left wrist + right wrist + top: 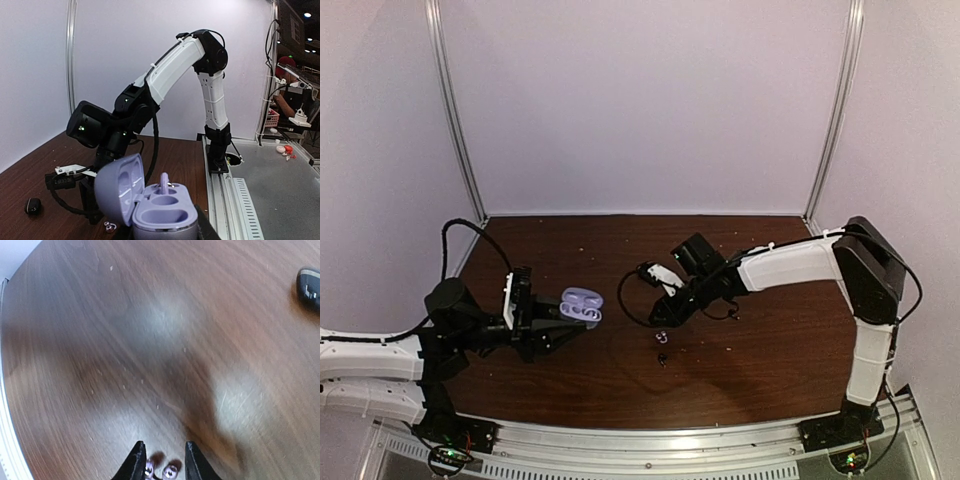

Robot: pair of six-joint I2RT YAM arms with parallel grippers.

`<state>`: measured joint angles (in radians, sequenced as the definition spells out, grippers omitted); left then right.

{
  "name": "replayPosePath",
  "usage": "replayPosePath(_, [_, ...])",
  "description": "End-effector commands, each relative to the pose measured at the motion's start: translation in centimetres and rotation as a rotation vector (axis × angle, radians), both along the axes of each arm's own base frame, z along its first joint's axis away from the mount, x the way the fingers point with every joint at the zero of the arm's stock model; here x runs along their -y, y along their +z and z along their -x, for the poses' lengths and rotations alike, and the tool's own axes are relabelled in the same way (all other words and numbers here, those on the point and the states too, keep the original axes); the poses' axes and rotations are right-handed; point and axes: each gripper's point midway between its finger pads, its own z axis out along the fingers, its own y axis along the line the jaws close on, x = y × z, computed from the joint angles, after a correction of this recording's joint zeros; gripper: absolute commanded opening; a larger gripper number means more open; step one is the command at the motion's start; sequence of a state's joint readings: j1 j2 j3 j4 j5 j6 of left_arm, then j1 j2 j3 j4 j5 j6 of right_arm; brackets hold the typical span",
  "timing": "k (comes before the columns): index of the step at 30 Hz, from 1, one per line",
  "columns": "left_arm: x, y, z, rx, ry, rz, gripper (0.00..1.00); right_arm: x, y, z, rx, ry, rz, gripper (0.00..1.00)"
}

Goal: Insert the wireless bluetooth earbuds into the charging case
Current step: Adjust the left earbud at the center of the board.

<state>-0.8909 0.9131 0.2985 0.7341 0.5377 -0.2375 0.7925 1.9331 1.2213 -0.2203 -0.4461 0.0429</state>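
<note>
Nearest the left wrist lens, the lavender charging case [160,212] is grasped in the left pincer [570,325], which is clenched on its base. The lid [120,192] stands swung open to one side, its hollow inner face turned toward the base.

The dark wooden table [770,350] spreads beneath both pincers. The right arm [175,65] bends down from a high elbow, so that the right pincer [164,445] points at the tabletop. It is well apart from the left pincer, out in front of the open case. The left arm [370,355] lies low and reaches toward the middle of the table.

The right pincer is released. Its two fingers [135,462] stand apart with their tips close to the wood, straddling the loose lavender bud [171,471]. That bud shows as two shiny lavender bits in the gap, close by the fingertips. Whether either finger touches it cannot be told.

The seated lavender bud [164,182] stands upright in the case, at the end of the base farthest from the left pincer's wrist.

The black bud [662,358] lies on the table outside the right pincer's gap, near the loose lavender bud and clear of both fingers. In the right wrist view it sits ahead of the fingertips and off to one side.
</note>
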Motion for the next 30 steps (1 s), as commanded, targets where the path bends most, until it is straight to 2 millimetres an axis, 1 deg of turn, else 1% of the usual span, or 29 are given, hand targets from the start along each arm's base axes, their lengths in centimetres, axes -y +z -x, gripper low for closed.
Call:
replayPosePath(1, [-0.2,1.1,-0.1,0.044,0.008,0.037,0.0,-1.2,1.1,-0.7,0.005,0.003,-0.008,0.28])
replayPosePath(3, [-0.4,1.3,-0.1,0.045,0.015,0.043,0.0,-1.0,1.8,-0.3,0.005,-0.02,-0.013,0.28])
replayPosePath(5, [-0.6,1.5,-0.1,0.047,0.024,0.054,0.0,-1.0,2.2,0.6,-0.006,-0.027,-0.019,0.28])
replayPosePath(8, [-0.8,1.6,-0.1,0.048,0.03,0.06,0.0,-1.9,2.6,1.9,-0.023,-0.026,-0.033,0.28])
replayPosePath(12, [-0.6,1.5,-0.1,0.043,0.024,0.057,0.0,-3.2,1.3,1.9,-0.06,-0.064,-0.018,0.26])
replayPosePath(15, [-0.6,1.6,-0.1,0.043,0.023,0.055,0.0,-3.5,0.0,1.6,-0.074,-0.095,0.022,0.25])
replayPosePath(18, [-0.7,1.8,-0.2,0.048,0.031,0.055,0.0,-3.1,-1.0,1.4,-0.084,-0.125,0.047,0.25])
replayPosePath(22, [-0.8,1.7,-0.2,0.049,0.038,0.052,0.0,-2.3,-2.1,2.0,-0.109,-0.141,0.074,0.25])
replayPosePath(25, [-0.8,1.5,-0.2,0.05,0.037,0.049,0.0,-1.5,-2.9,2.8,-0.133,-0.141,0.094,0.25])
replayPosePath(30, [-0.7,1.5,-0.2,0.047,0.032,0.05,0.0,0.3,-3.7,4.4,-0.162,-0.138,0.134,0.24])
